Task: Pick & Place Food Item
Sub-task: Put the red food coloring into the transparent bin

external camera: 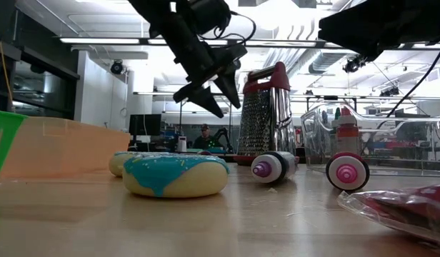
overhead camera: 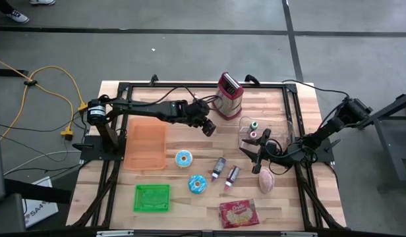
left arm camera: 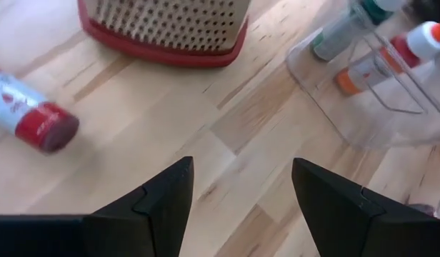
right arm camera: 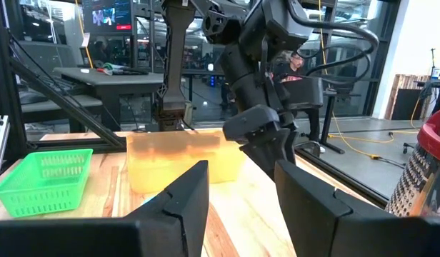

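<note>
The room comes first — grey concrete floor (overhead camera: 190, 16) all round, a yellow cable (overhead camera: 51, 72) trailing at nine o'clock, and in the low view a lit workshop with a person (external camera: 203, 135) seated far behind. Centre stage is the wooden table (overhead camera: 190, 141), pale butcher-block planks inside a black frame.

On it: an orange tray (overhead camera: 145, 143) towards nine o'clock, a green basket (overhead camera: 152, 197) at seven, a red-trimmed grater (overhead camera: 229, 96) standing at twelve, and a clear bin (overhead camera: 252, 128) holding small bottles just right of centre. A red snack packet (overhead camera: 238, 213) lies at five.

The food now — two blue-frosted donuts, one (overhead camera: 184, 158) at centre, the other (overhead camera: 198, 184) just below it, and a pinkish bread-like lump (overhead camera: 266, 180) at four o'clock. Two small bottles (overhead camera: 225, 171) lie between them.

The left gripper (overhead camera: 207, 126) hovers above bare wood near the grater, fingers apart, nothing between them. The right gripper (overhead camera: 251, 155) hangs high beside the bin, above the pink lump — fingers parted, empty.
</note>
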